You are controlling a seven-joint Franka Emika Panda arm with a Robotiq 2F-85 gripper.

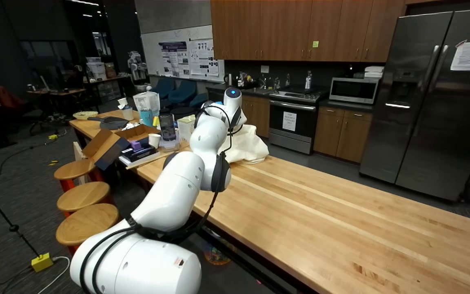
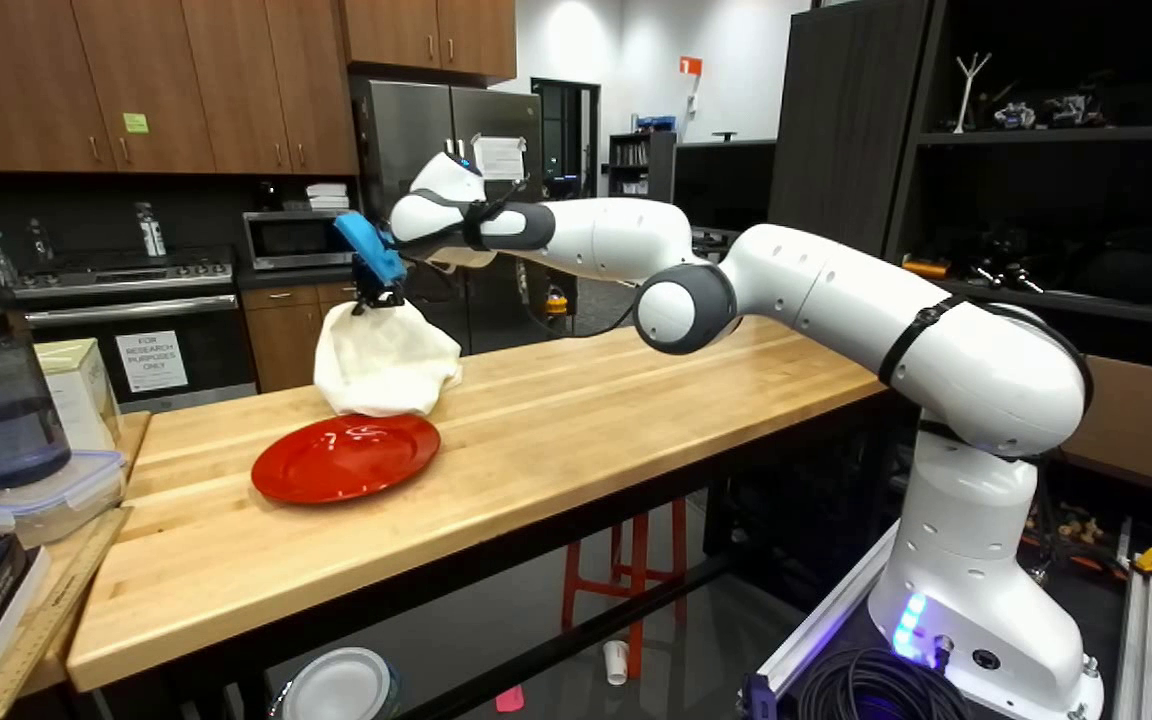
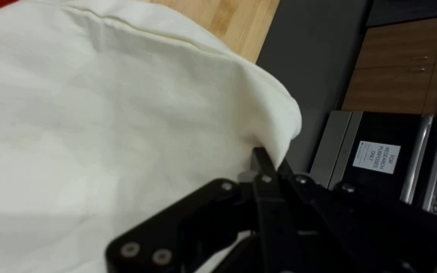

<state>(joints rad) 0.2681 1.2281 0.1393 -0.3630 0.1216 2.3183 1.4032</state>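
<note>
The white cloth [image 2: 381, 365] hangs directly below the pincer [image 2: 379, 303] in an exterior view, its lower folds reaching down to the table [image 2: 586, 430]. It has no clear long axis: from the pinched edge it widens into a loose, bunched shape, and in the wrist view most of it spreads to the left of the fingertips [image 3: 263, 161]. The red plate [image 2: 346, 460] lies flat on the table, just beside the cloth; in that exterior view the cloth's lowest edge meets the plate's far rim, though whether they touch cannot be told. The only arm [image 2: 601, 235] reaches out over the table. The pincer is squeezed narrow, with a fold of the cloth's edge nipped between its fingers.
</note>
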